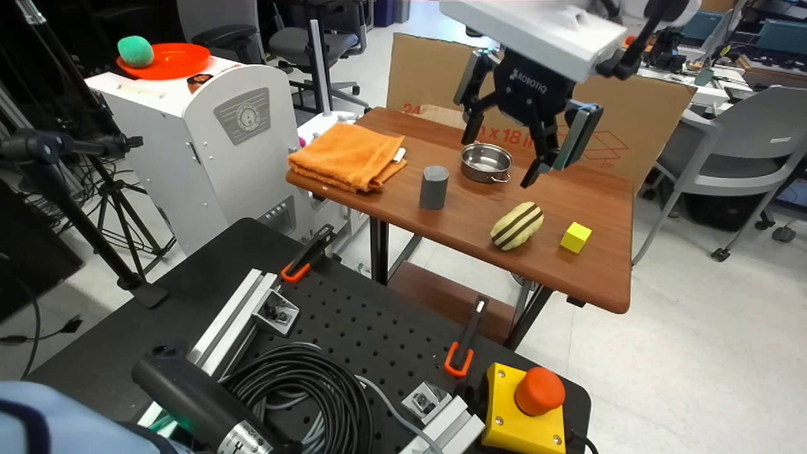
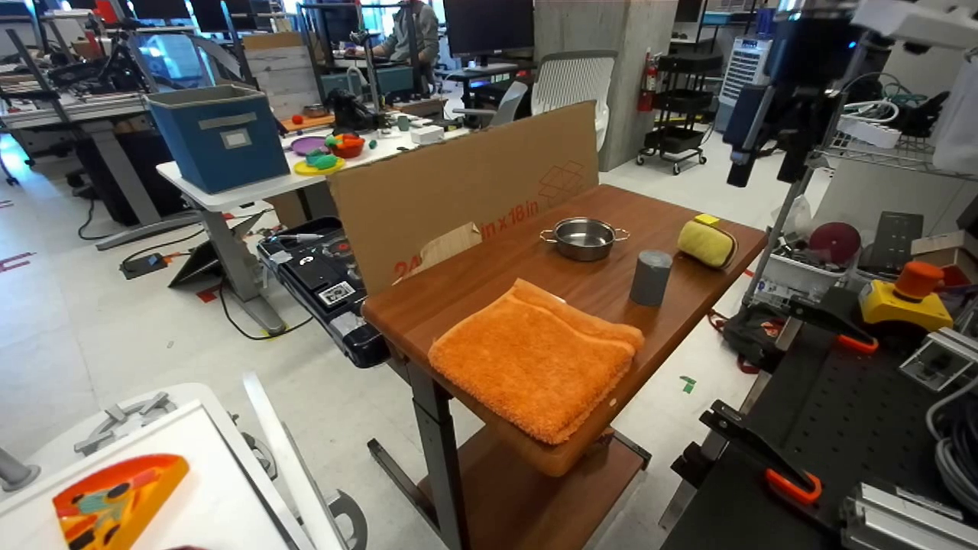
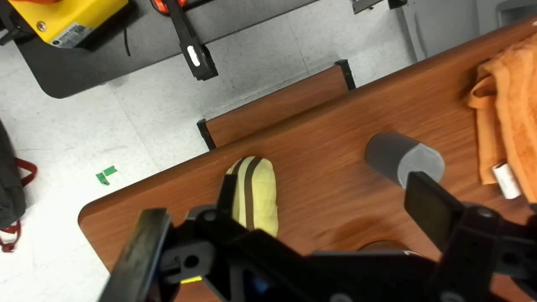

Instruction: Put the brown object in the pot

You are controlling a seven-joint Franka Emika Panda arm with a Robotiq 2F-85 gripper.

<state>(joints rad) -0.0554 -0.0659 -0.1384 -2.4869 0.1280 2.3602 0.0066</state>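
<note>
Brown-striped yellow plush [image 1: 517, 226] is seen on the wooden table [image 1: 592, 277], near its edge and outside the silvery pot [image 2: 584, 248], and could be pushed off if the gripper [image 3: 326, 197], spread wide with nothing held, is lowered off-centre.

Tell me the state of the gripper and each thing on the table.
Gripper: open, up off the table, holding nothing.
Pot: upright, uncovered.
Striped object: lying on its long side, outside the pot.
Grey cylinder: upright.
Orange cloth: folded, lying flat.
Yellow cube: resting on the table.
</note>
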